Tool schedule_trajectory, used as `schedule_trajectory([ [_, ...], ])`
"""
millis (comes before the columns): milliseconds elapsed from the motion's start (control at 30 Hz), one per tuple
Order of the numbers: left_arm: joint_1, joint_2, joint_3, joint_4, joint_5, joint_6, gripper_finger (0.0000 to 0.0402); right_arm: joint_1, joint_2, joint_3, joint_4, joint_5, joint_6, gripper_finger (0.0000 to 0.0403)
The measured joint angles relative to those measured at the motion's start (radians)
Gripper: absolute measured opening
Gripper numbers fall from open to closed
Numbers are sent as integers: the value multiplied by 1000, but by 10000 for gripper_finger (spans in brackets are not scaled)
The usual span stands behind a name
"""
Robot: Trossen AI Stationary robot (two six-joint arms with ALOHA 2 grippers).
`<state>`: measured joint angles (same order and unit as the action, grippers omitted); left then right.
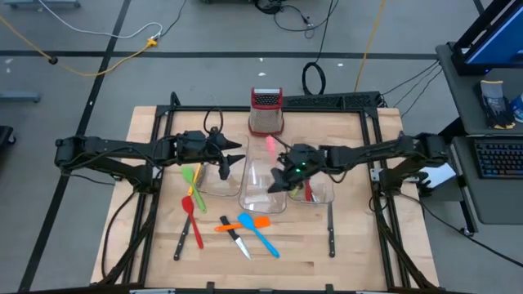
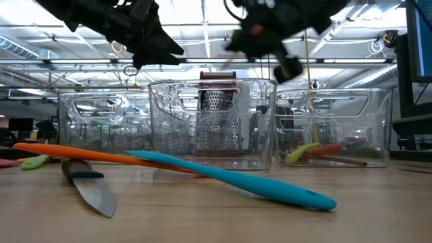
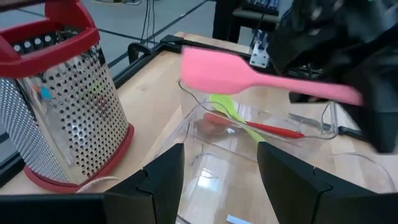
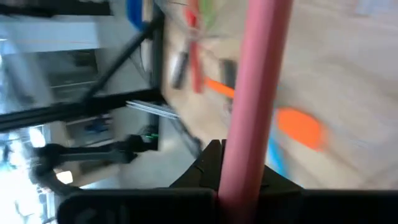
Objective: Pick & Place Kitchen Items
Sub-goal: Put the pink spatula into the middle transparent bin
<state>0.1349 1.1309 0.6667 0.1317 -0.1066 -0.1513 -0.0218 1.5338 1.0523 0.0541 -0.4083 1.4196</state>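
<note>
My right gripper (image 1: 282, 170) is shut on a pink spatula (image 3: 217, 68) and holds it in the air over the middle clear bin (image 1: 263, 192). The spatula's head (image 1: 268, 145) points toward the steel grater (image 1: 265, 110). My left gripper (image 1: 235, 159) stands open above the left bin (image 1: 214, 181), with nothing between its fingers (image 3: 165, 180). Green and red utensils (image 3: 249, 124) lie in the right bin (image 1: 315, 194). On the table lie a green-and-yellow pair (image 1: 191, 175), a red spoon (image 1: 189, 216), an orange spatula (image 1: 241, 223), a blue spoon (image 1: 260, 235) and black-handled knives (image 1: 237, 239). My right gripper pinches the pink spatula's handle (image 4: 245, 155) between its two fingers, well back from the head. The handle runs on out of the fingers toward the far side of the table. The spatula is lifted clear, roughly level, above the middle bin.
The grater with the red top stands at the table's far edge behind the bins. A knife (image 1: 331, 237) lies near the right frame rail, another (image 1: 180, 242) at the near left. The black frame (image 1: 372, 106) borders the table. Bare wood shows along the near edge.
</note>
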Motion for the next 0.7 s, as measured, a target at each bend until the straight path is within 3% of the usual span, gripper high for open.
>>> schedule_trajectory([
  [500,0,0,-86,6,0,-15,207,13,162,67,-9,-164,154,0],
  [700,1,0,-93,13,0,-19,207,1,189,71,24,-171,176,1],
])
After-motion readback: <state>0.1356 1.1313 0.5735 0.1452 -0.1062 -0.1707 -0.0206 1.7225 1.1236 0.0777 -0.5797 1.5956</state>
